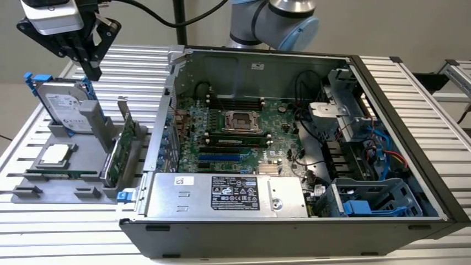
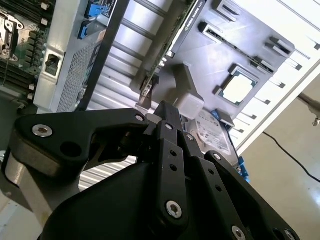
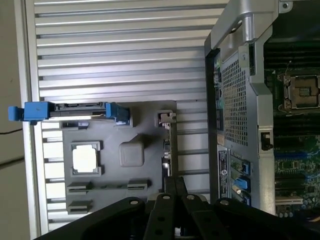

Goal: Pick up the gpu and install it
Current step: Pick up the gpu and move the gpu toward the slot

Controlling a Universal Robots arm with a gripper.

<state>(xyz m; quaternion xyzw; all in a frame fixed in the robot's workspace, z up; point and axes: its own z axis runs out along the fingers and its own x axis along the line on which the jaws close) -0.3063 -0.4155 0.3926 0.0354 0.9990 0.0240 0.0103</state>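
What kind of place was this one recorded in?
Probably a robotics lab bench for PC assembly: an open computer case on a slatted metal table, with a grey fixture holding the gpu and a hard drive.

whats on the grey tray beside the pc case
An upright silver hard drive in a blue frame, a square silver processor chip, and the green gpu card on edge; its bottom edge hidden.

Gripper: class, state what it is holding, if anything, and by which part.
Nothing is held. The gripper hangs shut and empty above the gray holder, where the gpu stands upright in its slot, untouched.
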